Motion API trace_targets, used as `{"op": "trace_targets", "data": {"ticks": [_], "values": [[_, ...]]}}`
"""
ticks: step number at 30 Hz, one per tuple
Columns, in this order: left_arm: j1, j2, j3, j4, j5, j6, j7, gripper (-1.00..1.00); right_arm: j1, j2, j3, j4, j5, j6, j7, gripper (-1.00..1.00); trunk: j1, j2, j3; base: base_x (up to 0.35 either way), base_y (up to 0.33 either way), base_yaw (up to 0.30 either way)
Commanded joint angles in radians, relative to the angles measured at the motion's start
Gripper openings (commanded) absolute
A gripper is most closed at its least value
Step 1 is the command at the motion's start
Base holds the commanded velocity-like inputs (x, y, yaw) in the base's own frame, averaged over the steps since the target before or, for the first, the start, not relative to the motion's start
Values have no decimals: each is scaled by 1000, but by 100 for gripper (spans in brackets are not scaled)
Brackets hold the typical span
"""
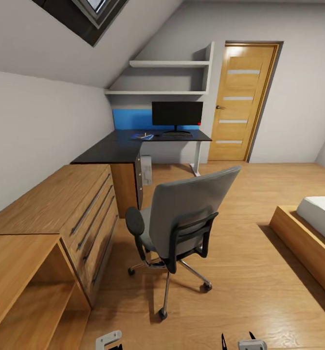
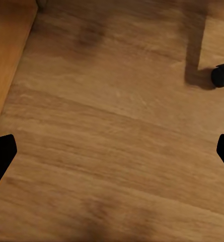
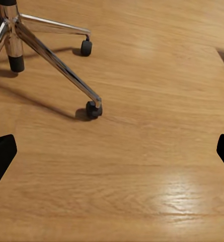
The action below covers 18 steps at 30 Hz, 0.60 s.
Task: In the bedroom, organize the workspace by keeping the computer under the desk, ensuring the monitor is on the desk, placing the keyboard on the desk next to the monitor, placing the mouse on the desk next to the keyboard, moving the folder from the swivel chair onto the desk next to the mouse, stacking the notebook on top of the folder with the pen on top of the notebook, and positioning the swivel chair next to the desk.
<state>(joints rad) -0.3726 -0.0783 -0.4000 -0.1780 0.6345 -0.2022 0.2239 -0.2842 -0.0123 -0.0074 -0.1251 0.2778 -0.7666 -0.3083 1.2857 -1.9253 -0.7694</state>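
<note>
Bedroom floor lies beneath both wide-open grippers, left (image 2: 112, 151) and right (image 3: 112, 151), empty behind the chair (image 1: 182, 218), which still stands short of the counter (image 1: 128, 146).

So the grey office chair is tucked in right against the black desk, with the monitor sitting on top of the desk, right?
Not quite. In the head view the swivel chair stands out on the wood floor, well apart from the desk. The monitor does sit on the desk.
</note>
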Motion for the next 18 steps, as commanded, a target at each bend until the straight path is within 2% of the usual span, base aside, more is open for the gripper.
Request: {"op": "trace_targets", "data": {"ticks": [1,18], "values": [[-1,0,-9,0,7,-3,6,100,-1,0,-1,1,11,-1,-9,100,4,-8,-4,0,0,0],[-1,0,-11,0,5,1,5,100,-1,0,0,1,11,0,-6,100,69,-127,-57,0,0,0]]}}
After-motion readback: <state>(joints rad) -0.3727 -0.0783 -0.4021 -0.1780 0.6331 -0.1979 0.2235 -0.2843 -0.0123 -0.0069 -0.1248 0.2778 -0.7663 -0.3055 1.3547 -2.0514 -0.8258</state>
